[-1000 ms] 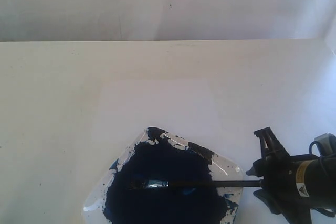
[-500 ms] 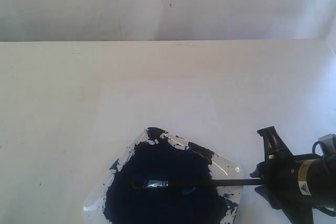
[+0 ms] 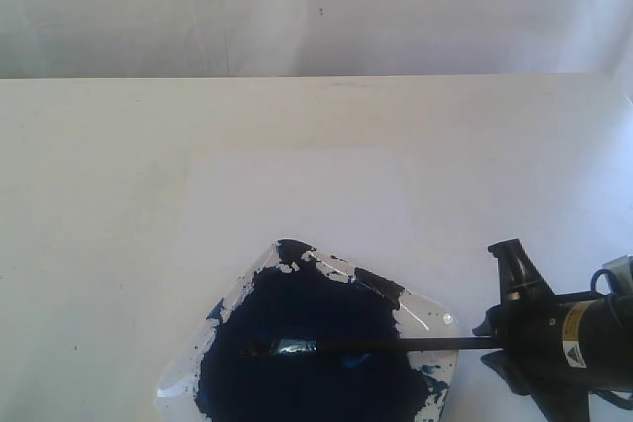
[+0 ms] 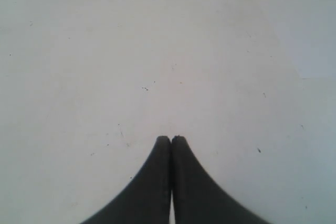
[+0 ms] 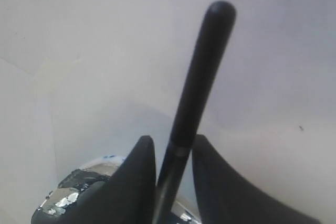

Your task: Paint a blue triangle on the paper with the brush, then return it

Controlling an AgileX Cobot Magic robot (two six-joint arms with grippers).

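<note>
A long thin black-handled paintbrush (image 3: 425, 345) lies across a square clear plastic tray (image 3: 432, 315) at the near edge of the cream table (image 3: 99, 244). Its bristle end rests in the pool of dark blue paint (image 3: 307, 382) that fills most of the tray, and its handle runs out to the right over the tray's rim. The tray sits on the near part of a pale white rectangular sheet of paper (image 3: 297, 195), barely lighter than the table.

The black right gripper (image 3: 495, 311) is at the handle's outer end. In the right wrist view its jaws stand parted on either side of the handle; whether they press on it cannot be told.

The black left gripper (image 4: 171, 139) hangs over bare table, its fingers pressed together with nothing between them.
</note>
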